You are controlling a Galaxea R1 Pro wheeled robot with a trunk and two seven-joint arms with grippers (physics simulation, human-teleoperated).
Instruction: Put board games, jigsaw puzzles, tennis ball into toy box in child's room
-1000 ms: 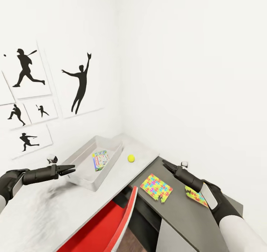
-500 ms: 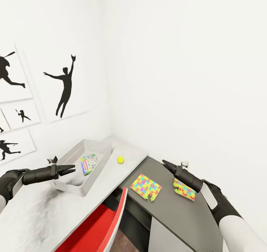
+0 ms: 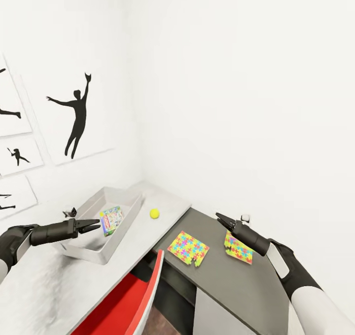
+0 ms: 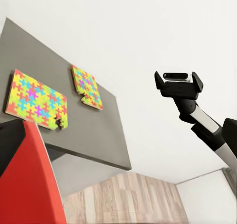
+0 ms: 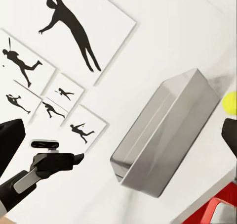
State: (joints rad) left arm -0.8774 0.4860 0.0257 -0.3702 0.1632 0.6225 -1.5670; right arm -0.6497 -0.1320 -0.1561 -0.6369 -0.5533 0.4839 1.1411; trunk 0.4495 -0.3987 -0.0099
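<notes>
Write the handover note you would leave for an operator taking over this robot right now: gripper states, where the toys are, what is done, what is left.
Left gripper: empty, jaws wide open, held beside the toy box.
Right gripper: empty, jaws wide open, above the dark grey desk section.
Done: one board game lies in the toy box.
Left: tennis ball on the white desk top; two jigsaw puzzles on the dark section, one nearer the bin, one under the right arm. The other board games are not visible here.
</notes>
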